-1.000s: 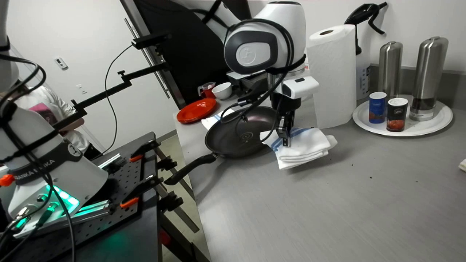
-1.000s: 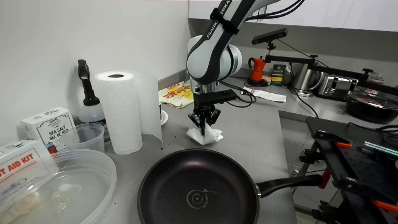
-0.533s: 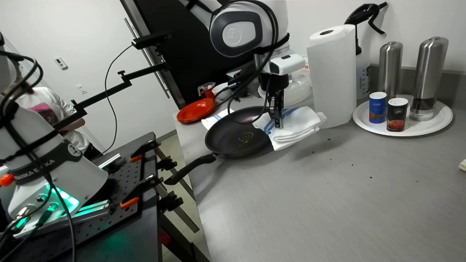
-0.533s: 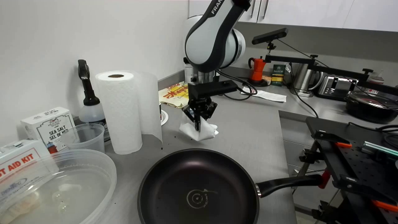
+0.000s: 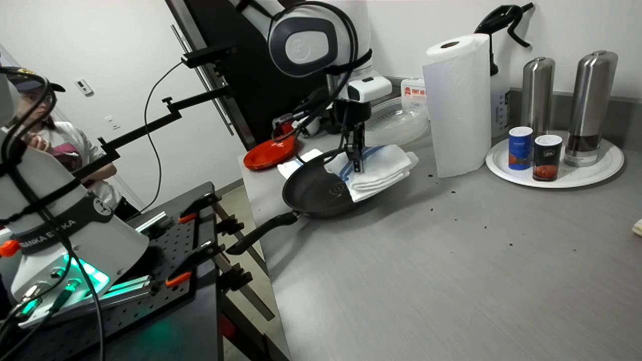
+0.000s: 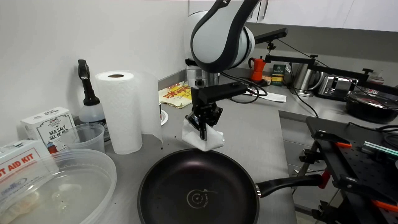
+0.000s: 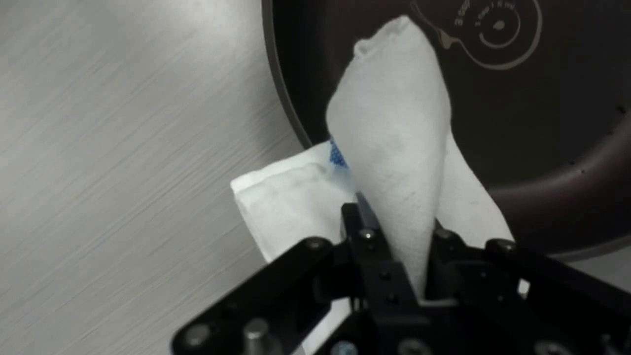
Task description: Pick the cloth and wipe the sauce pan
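The white, blue-striped folded cloth (image 5: 386, 168) hangs from my gripper (image 5: 357, 165), raised off the counter at the pan's edge. It also shows in an exterior view (image 6: 210, 140), by the pan's far rim. The black sauce pan (image 5: 316, 195) lies on the counter with its dark inside up; it also shows in an exterior view (image 6: 199, 177). In the wrist view my gripper (image 7: 397, 222) is shut on a bunched fold of the cloth (image 7: 394, 108). The cloth lies across the rim of the pan (image 7: 532, 128) there, partly over its inside. Whether they touch I cannot tell.
A paper towel roll (image 6: 119, 112) and a clear plastic tub (image 6: 102, 183) stand beside the pan. The pan's handle (image 6: 289, 184) sticks out over the counter edge. Red plates (image 5: 271, 152) and another white cloth (image 5: 296, 164) lie behind the pan. A white plate (image 5: 597, 173) holds shakers and grinders.
My gripper has lifted the cloth off the counter and carried it toward the pan. The cloth now overlaps the pan's near edge in the view. The pan has not moved.
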Robot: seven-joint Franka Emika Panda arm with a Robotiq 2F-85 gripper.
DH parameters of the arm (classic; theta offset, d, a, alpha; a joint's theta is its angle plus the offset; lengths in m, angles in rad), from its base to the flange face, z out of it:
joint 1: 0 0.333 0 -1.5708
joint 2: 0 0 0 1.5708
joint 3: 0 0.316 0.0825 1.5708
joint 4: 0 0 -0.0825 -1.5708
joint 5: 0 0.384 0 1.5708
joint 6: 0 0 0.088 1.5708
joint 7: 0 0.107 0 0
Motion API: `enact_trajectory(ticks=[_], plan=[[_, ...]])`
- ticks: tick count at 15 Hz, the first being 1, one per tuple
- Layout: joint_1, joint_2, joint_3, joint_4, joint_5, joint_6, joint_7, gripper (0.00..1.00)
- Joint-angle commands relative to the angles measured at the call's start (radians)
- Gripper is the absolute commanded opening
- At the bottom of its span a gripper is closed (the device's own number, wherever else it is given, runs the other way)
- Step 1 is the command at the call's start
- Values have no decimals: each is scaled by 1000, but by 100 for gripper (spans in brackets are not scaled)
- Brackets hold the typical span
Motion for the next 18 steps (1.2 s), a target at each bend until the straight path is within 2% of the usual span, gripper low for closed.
enact_trajectory(ticks=[1,5,9,12,18], plan=[[26,-34,33,-76,-3,2,0,4],[53,-30,76,-112,4,1,-1,4],[117,-21,57,-146,-22,73,51,4],[200,-8,-1,-178,-74,192,119,4],[397,36,-172,-223,-184,374,275,4]])
